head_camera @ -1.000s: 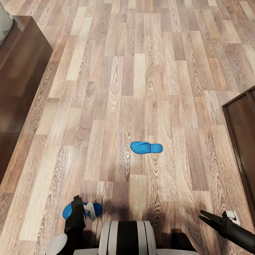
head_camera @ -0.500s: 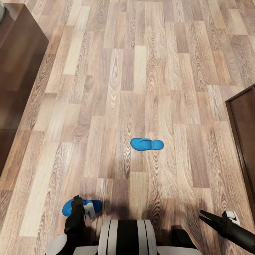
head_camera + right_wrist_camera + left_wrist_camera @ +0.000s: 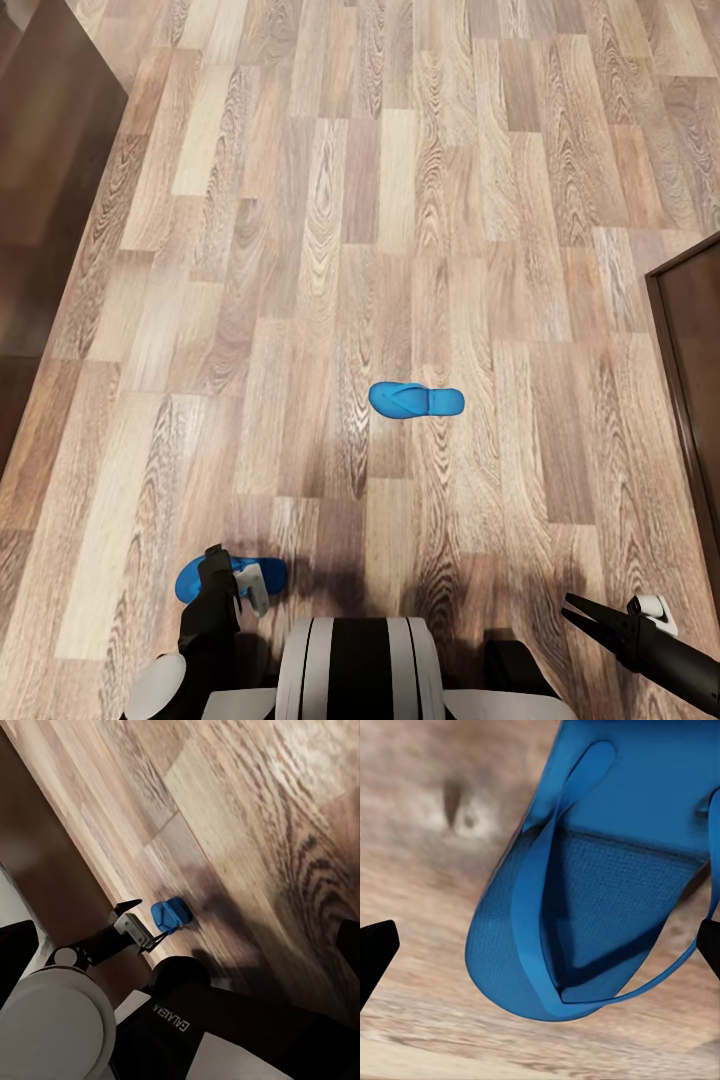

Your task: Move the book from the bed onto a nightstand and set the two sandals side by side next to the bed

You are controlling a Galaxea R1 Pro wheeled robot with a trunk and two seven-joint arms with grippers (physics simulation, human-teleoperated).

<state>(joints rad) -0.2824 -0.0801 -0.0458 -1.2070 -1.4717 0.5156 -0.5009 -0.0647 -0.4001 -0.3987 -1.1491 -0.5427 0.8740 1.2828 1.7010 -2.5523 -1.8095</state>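
left fingers (image 3: 238, 580) spread around one sandal (image 3: 195, 580), grip unclear — right fingers (image 3: 590, 612) parted, empty — open floor (image 3: 380, 200) ahead

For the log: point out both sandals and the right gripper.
Far sandal (image 3: 416, 400): head view, middle of its sole.
Near sandal (image 3: 607, 892): left wrist view, footbed between the straps.
Right gripper (image 3: 583, 612): head view, between its fingertips.

Brown-grey wood plank floor (image 3: 400, 200), dark brown furniture (image 3: 45, 180) at left edge, dark wooden panel (image 3: 695, 370) at right.
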